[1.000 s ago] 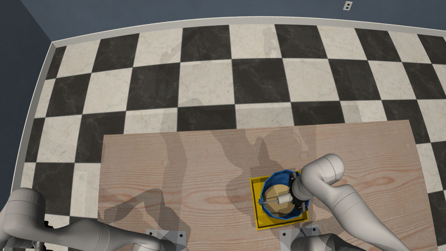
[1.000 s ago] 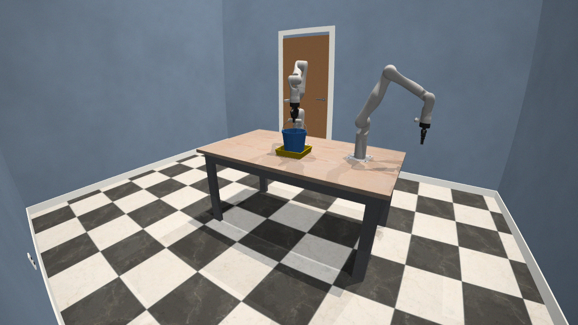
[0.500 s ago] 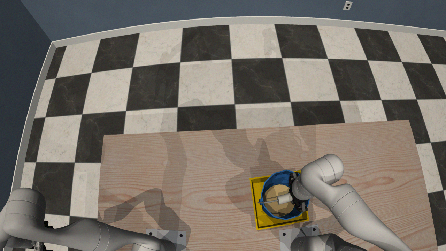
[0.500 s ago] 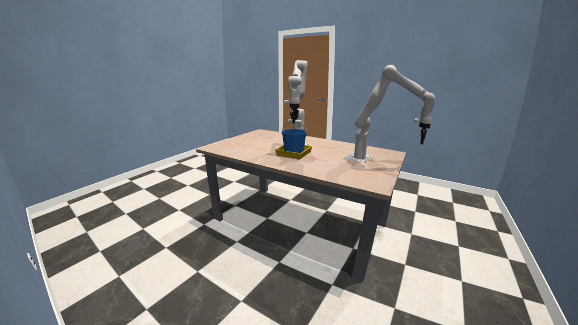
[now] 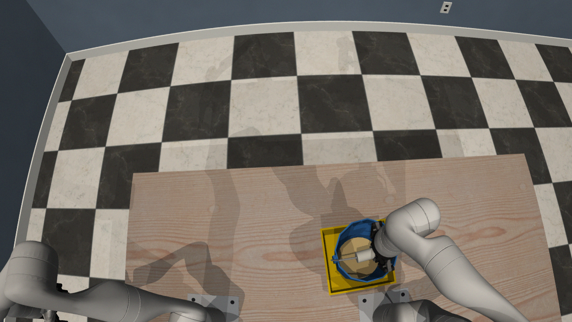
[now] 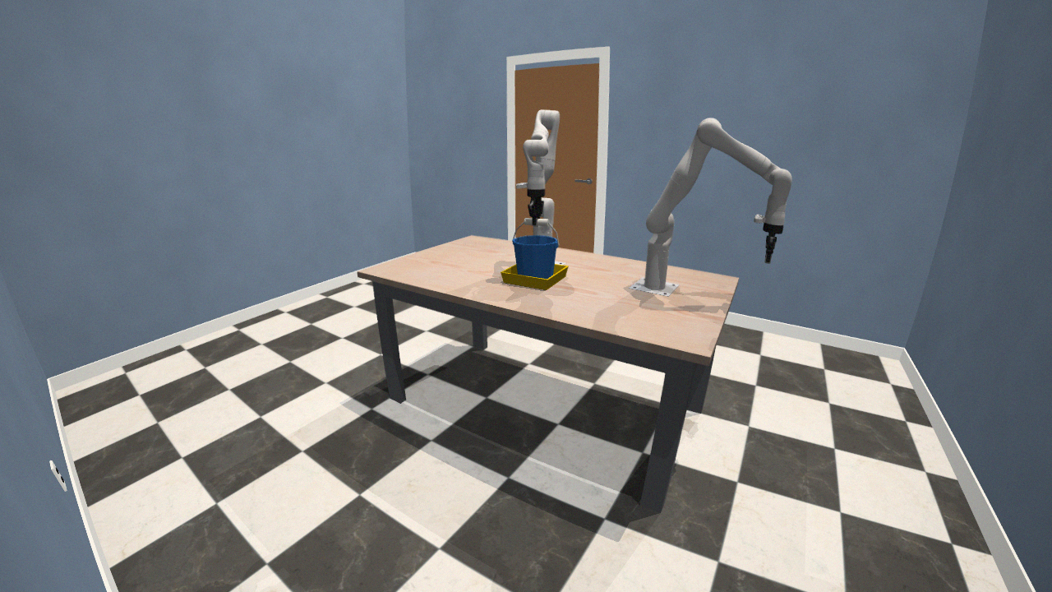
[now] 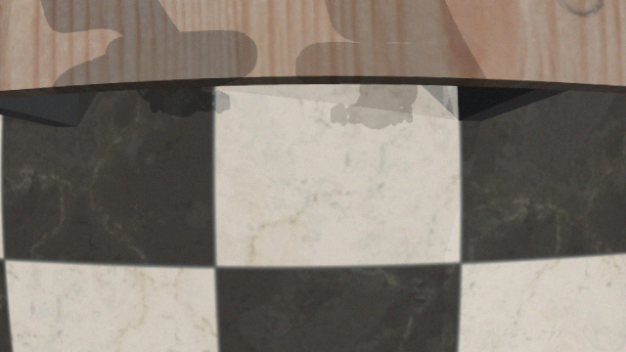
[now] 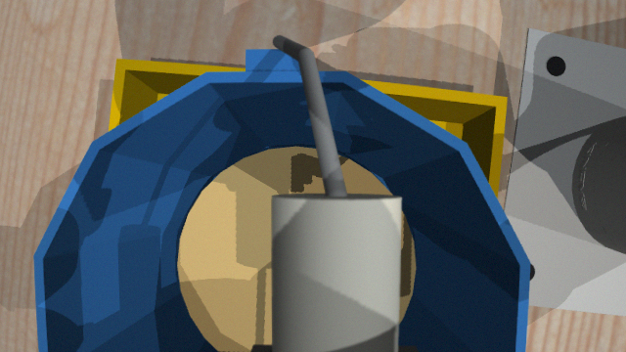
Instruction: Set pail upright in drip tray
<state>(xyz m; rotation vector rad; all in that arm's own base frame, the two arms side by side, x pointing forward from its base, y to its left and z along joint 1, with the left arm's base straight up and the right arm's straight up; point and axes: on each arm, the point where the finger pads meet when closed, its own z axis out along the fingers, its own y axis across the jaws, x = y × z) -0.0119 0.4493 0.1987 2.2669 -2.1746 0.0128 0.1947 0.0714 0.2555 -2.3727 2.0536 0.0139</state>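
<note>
The pail (image 5: 346, 267) (image 6: 535, 257) (image 8: 117, 196) stands upright within the walls of the yellow drip tray (image 5: 325, 256) (image 6: 534, 281) (image 8: 495, 147), on the wooden table (image 5: 271, 224) (image 6: 455, 265) (image 8: 29, 98). Whether its base touches the tray's floor cannot be told; the tray's walls hide the underside. A tan surface (image 5: 351, 250) (image 8: 220, 230) is visible inside the pail. The wire bail (image 5: 346, 259) (image 6: 555, 233) (image 8: 320, 117) is raised and carries a pale cylindrical grip (image 5: 363, 256) (image 6: 547, 221) (image 8: 337, 264).

The right gripper (image 6: 534, 222), above the pail, is closed on the pale cylindrical grip and is clear of the tray. The left gripper (image 6: 768, 261) hangs well apart from the pail, beyond the table's edge, fingers fully spread, with nothing held. Release of the pail is outstanding.
</note>
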